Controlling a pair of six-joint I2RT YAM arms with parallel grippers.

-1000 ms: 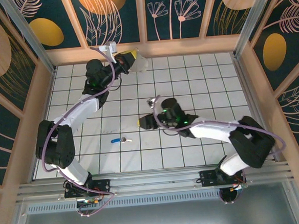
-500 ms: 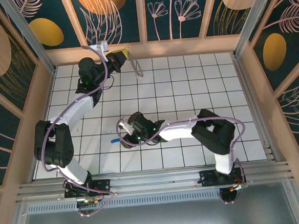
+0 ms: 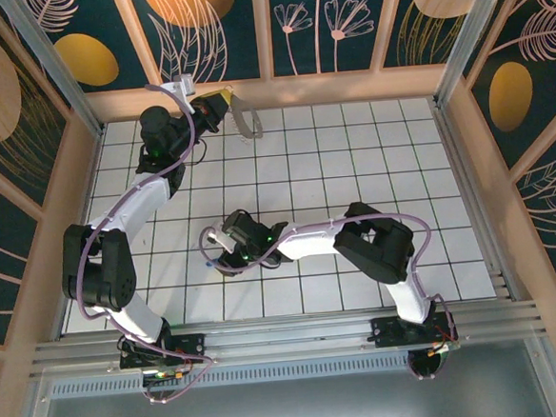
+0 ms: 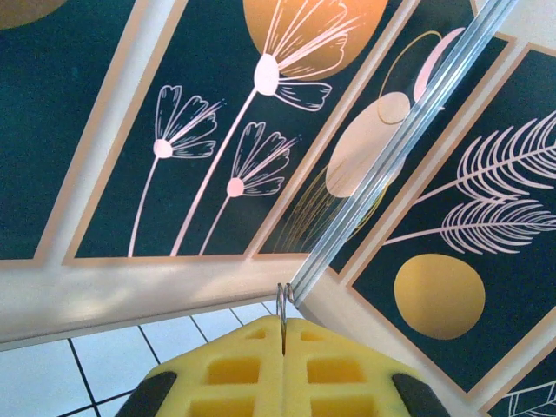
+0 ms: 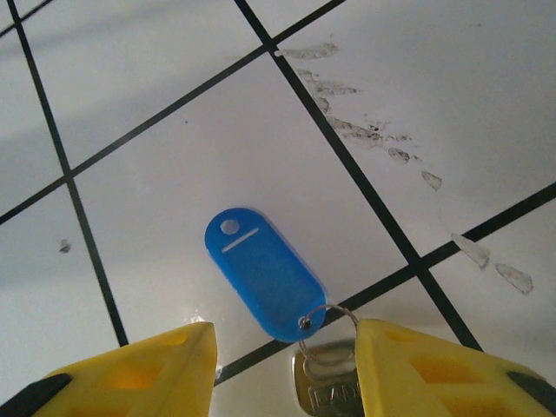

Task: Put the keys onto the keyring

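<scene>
Right fingers (image 5: 130,373) are apart, low over the tabletop (image 3: 350,146), one pad in each bottom corner of the wrist view with nothing clamped. The key (image 5: 323,389) lies flat in the gap between them, silver head at the bottom edge of the frame. A small wire ring (image 5: 327,323) joins it to a blue tag (image 5: 265,274) that runs up and to the left. Neither pad touches the key or the tag as far as I can tell. Grey scuff marks (image 5: 365,130) run across the tile in the upper right of that view. Left fingers (image 4: 243,369) are pressed together on the thin metal loop of the keyring (image 3: 246,123), which pokes out of the seam between the pads. In the top view that arm is stretched to the upper left of the frame, near the back wall (image 3: 346,84), holding the keyring up with its grey metal ring hanging clear of the tiles. Key and keyring are well apart. Progress: keyring grasped and presented; key lined up for a pick but not gripped. Left to do, by my read: close on the key, lift, carry it to the ring, thread it on. Roughly the first third is done, and the fiddly threading has not started.
</scene>
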